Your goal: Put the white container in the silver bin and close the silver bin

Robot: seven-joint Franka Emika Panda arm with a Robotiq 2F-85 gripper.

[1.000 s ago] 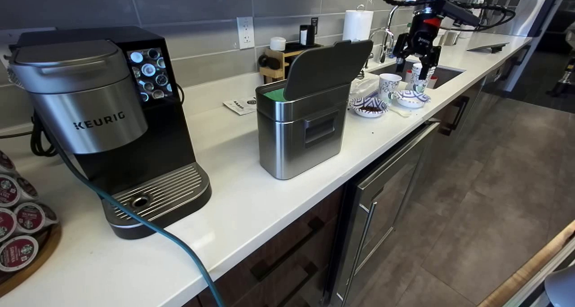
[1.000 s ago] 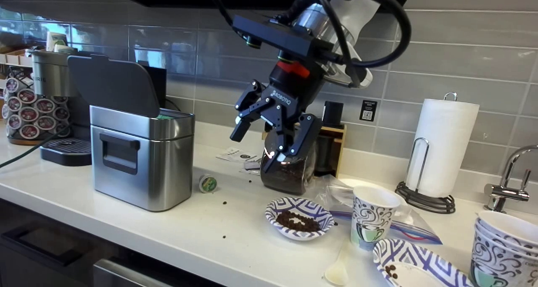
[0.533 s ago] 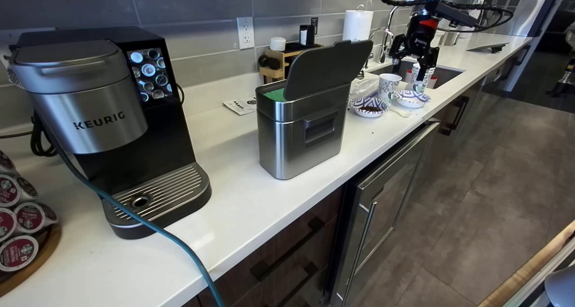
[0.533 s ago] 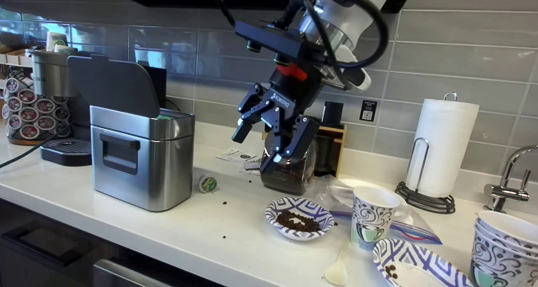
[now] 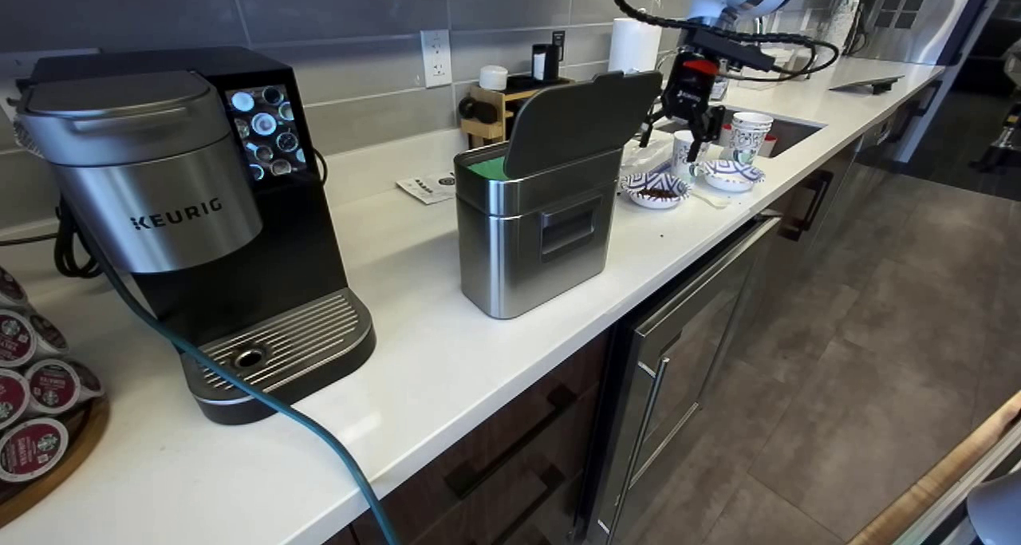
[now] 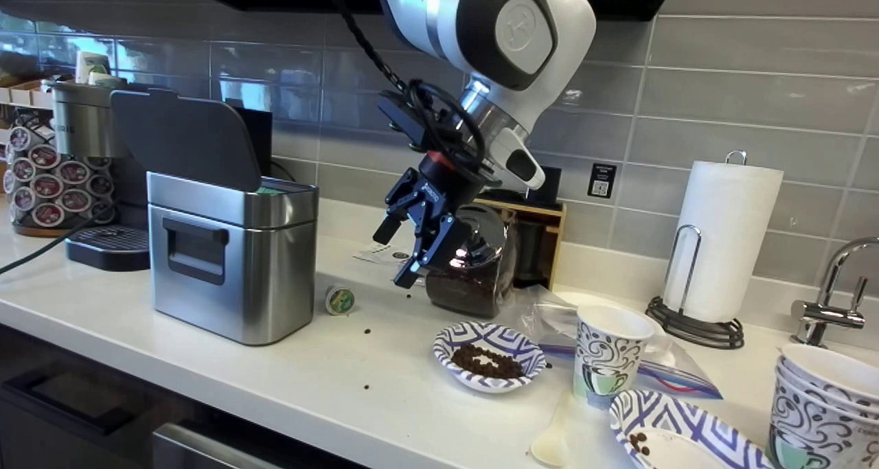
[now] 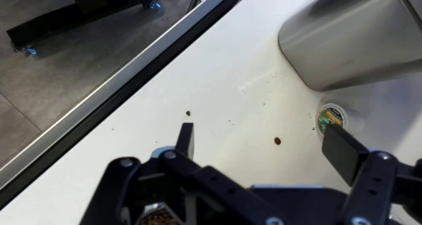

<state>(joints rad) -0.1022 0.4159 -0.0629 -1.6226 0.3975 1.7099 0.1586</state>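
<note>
The white container appears to be a small white coffee pod with a green and orange label (image 6: 340,301), lying on its side on the counter close beside the bin. It also shows in the wrist view (image 7: 334,110), partly behind a fingertip. The silver bin (image 6: 237,283) (image 5: 518,250) stands on the counter in both exterior views, its dark grey lid (image 6: 185,143) raised and a green inner rim (image 5: 488,167) showing. Part of its body is in the wrist view (image 7: 349,47). My gripper (image 6: 397,255) (image 7: 260,127) is open and empty, tilted, above the counter to the pod's side.
A patterned bowl of coffee beans (image 6: 450,366), a paper cup (image 6: 608,359) and a glass jar (image 6: 463,294) stand near the gripper. A Keurig machine (image 5: 175,202) is beyond the bin. Loose beans (image 7: 277,141) lie on the counter. The counter's front edge (image 7: 122,93) is nearby.
My arm and gripper have moved left toward the bin and lower in both exterior views. The gripper stays open. The bin, its raised lid and the pod have not moved.
</note>
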